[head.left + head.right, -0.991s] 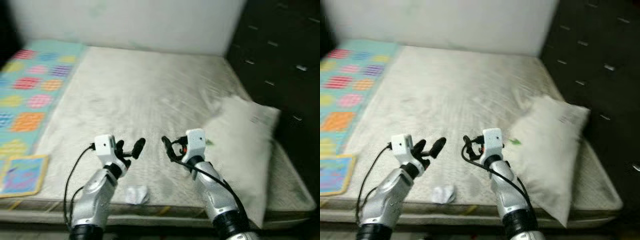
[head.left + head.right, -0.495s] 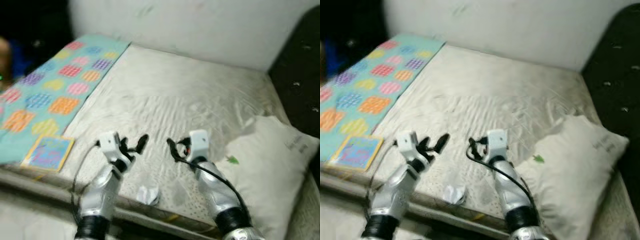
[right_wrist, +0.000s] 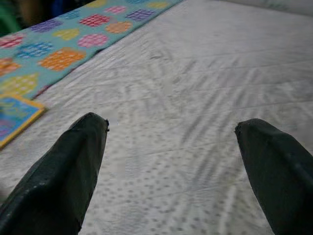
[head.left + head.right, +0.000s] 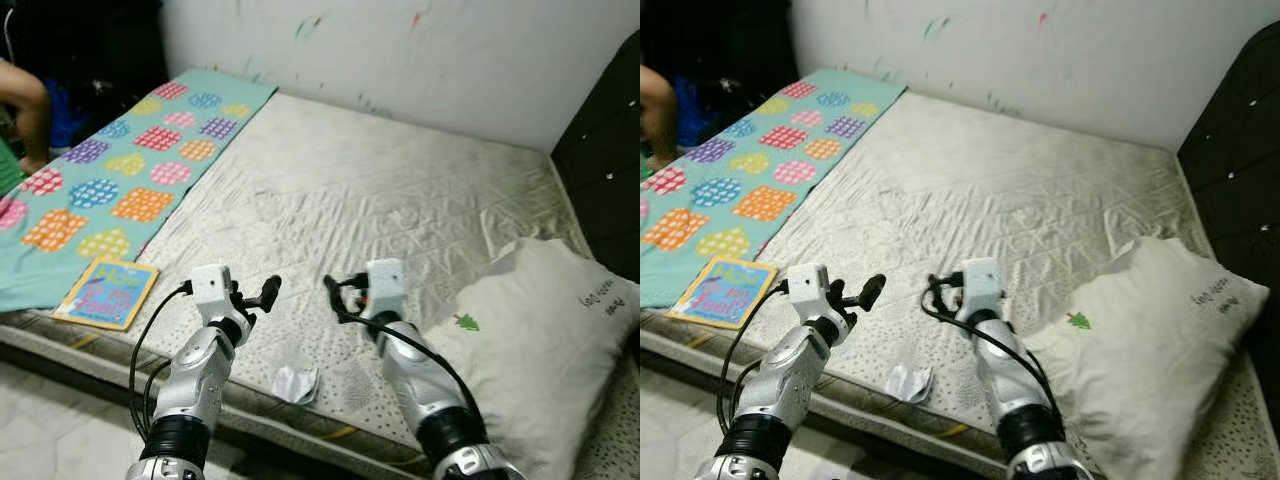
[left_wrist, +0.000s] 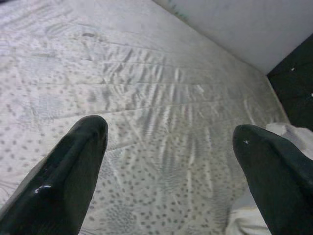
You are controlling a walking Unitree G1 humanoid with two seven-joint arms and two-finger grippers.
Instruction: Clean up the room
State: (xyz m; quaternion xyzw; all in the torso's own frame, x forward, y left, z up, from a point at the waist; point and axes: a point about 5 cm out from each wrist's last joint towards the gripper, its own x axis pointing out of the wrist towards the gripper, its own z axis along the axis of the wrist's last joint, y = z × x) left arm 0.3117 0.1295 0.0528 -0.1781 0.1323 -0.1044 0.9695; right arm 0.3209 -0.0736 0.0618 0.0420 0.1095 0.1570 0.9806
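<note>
Both grippers hover released over the near edge of the wide grey-white quilted mattress (image 4: 380, 190): left gripper (image 4: 262, 296) and right gripper (image 4: 338, 297), lower centre. A small crumpled white paper scrap (image 4: 296, 382) lies below them. A colourful flat picture book (image 4: 106, 293) rests lower left; a white pillow (image 4: 545, 345) lower right.

On the bed (image 4: 970, 200), a pillow (image 4: 1150, 340) lies right of both claws (image 4: 862, 293) (image 4: 935, 296); crumpled paper (image 4: 908, 382) sits at the near edge, a book (image 4: 722, 291) left beside a patterned mat (image 4: 750, 170).
</note>
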